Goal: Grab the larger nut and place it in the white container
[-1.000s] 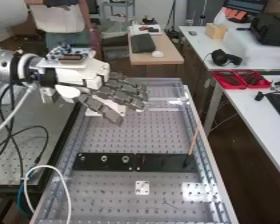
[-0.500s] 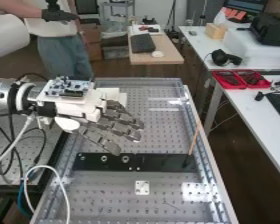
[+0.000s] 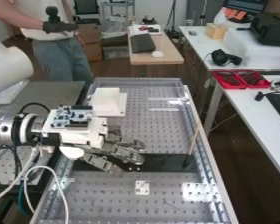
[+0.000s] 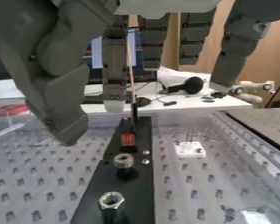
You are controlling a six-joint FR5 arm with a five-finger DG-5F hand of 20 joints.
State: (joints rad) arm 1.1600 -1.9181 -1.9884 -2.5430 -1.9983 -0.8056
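Note:
Over the left half of the black strip [image 3: 167, 162] is the hand [image 3: 117, 154], palm side down, its fingers extended. In the wrist view the hand [image 4: 115, 60] has straight, spread fingers and thumb with nothing between them. Two metal nuts sit on dark posts on the black strip [image 4: 140, 150]: one nut [image 4: 111, 200] and another nut [image 4: 123, 160]; which is larger I cannot tell. From above, the hand hides both nuts. The white container [image 3: 107, 102] stands on the perforated bench, beyond the hand.
A thin wooden stick [image 3: 194, 140] rises from a dark holder near the strip's right end. A small white plate [image 3: 142, 187] lies on the bench nearer the camera. A red block [image 4: 128, 140] stands on the strip beyond the nuts.
The arm has brought the hand down and toward the near end, from beside the white container to over the strip, covering the nuts. The container has come into fuller view.

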